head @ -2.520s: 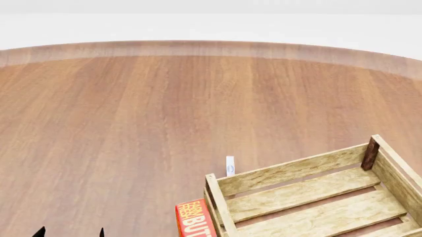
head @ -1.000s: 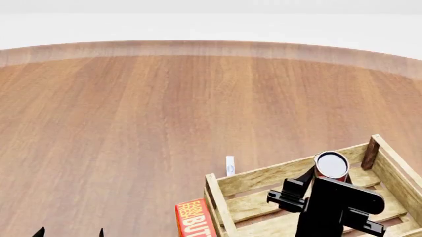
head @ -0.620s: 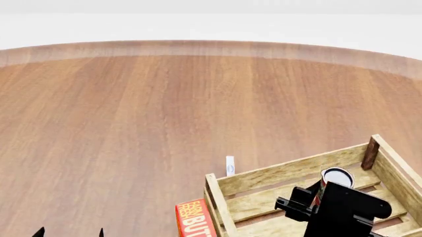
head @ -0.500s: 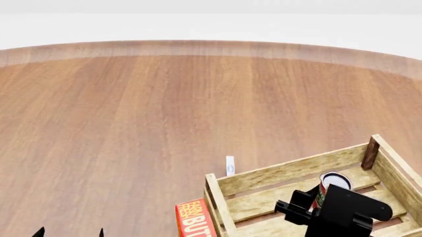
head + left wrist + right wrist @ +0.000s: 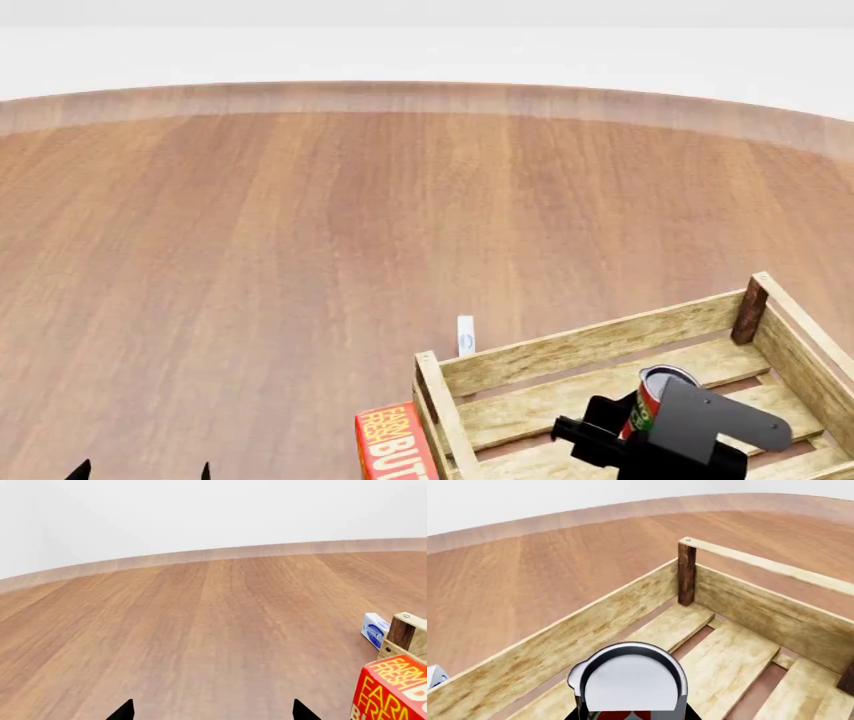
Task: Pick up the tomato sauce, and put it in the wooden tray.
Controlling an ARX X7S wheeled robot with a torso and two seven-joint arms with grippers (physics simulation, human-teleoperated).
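Pale, rough-sawn slatted wooden tray (image 5: 587,350) – matt, darker posts – on a smooth, faintly glossy reddish-brown wood-grain table (image 5: 334,230).

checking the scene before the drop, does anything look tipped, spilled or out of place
Nothing stands out. The tomato sauce is upright in the right gripper, inside the wooden tray. The red butter box stands beside the tray's corner, and a small white-and-blue packet sits just beyond it.

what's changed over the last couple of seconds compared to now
The right gripper came into view over the tray carrying the can, then lowered it inside, jaws still shut on it. The butter box, the small white-and-blue item and the left gripper stayed put.
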